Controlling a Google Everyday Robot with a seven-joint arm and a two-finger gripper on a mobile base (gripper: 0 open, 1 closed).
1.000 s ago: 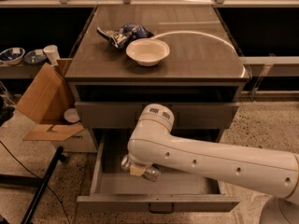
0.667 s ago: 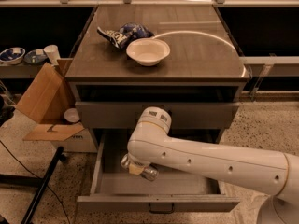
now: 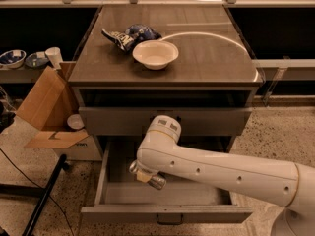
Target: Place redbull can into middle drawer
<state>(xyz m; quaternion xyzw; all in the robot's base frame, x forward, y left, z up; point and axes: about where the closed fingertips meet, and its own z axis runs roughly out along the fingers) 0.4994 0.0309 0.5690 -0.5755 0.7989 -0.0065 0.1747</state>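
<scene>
Reaching from the lower right, the white arm (image 3: pixel 221 168) ends at a rounded wrist that covers most of the gripper (image 3: pixel 143 174), which hangs inside the open middle drawer (image 3: pixel 197 194). Only one tan finger pad shows below the wrist; it lies across the redbull can (image 3: pixel 157 182), and the fingers are opening to release the can. The can is tilted nearly on its side, its shiny top toward the left, and it sits over the left half of the grey drawer floor. Whether it touches the floor cannot be told from here. Its middle is hidden by the pad and wrist, and no label can be read.

The back right of the drawer is hidden behind the arm, and its dark handle (image 3: pixel 170 221) is fully in view near the bottom edge. Above it, a shallower grey drawer front (image 3: pixel 113 120) is pulled out slightly, its handle concealed by the wrist.

On the surface (image 3: pixel 211 58) stand a white bowl (image 3: pixel 155 53) and, just behind it and touching, a blue and white snack bag (image 3: pixel 129 35). An open cardboard box (image 3: pixel 47 107) stands to the left on the ground.
</scene>
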